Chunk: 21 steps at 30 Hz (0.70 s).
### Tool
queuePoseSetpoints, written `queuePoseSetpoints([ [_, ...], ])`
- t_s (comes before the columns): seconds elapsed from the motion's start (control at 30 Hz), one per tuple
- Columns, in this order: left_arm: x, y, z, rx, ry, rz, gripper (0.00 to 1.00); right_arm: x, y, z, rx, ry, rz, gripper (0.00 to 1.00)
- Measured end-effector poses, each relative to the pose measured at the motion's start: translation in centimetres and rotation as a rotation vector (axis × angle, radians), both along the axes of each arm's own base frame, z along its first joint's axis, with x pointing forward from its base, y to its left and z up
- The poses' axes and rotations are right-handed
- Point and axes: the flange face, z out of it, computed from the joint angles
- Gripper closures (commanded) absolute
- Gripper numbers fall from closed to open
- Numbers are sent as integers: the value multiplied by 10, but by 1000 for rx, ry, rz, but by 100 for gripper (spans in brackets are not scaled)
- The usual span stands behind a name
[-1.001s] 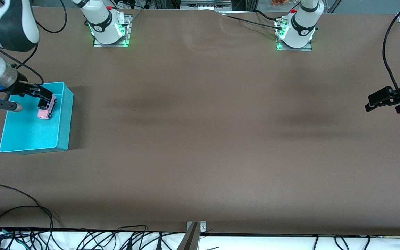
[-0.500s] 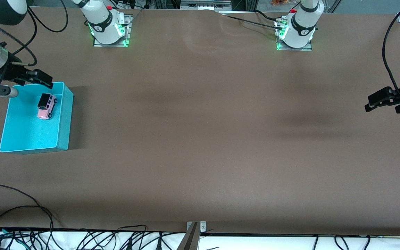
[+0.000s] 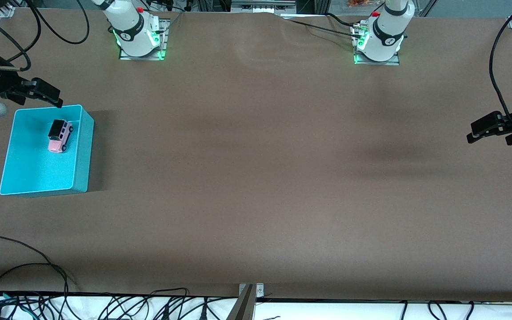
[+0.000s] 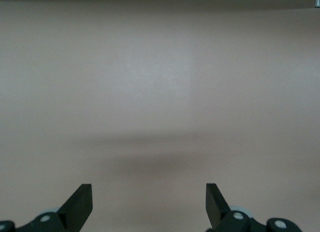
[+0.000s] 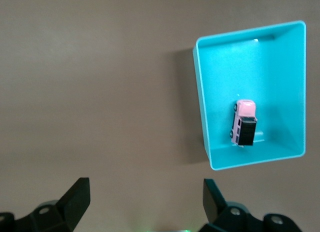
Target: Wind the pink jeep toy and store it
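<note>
Right gripper point(image 3: 42, 94) up in the air, jaws wide and empty, just off the turquoise bin point(image 3: 82, 151) on the arm-base side. Pink jeep toy point(image 3: 59, 136) on its wheels inside bin. Left gripper point(image 3: 494, 132) waiting, spread, empty, well apart from bin. Both arms largely cropped out.

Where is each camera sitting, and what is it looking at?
Front view: high across the table, facing both bases; shows the turquoise bin, the pink jeep toy in it, and both arms.
Left wrist view: on the left arm, looking down at bare table; the open left tool shows.
Right wrist view: on the right arm, looking down at the bin; the open right tool shows.
Front and right wrist views share the bin and jeep.
</note>
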Motion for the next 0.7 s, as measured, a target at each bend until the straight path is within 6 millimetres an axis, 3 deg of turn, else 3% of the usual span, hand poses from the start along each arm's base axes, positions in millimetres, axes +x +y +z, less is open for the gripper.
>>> queuePoseSetpoints([
  [0.2, 0, 0, 0, 0, 0, 0, 0, -4, -6, 10, 10, 22, -12, 0],
  [0.47, 0, 0, 0, 0, 0, 0, 0, -7, 7, 36, 114, 7, -50, 0],
  [0.7, 0, 0, 0, 0, 0, 0, 0, 1, 12, 33, 127, -31, -92, 0],
])
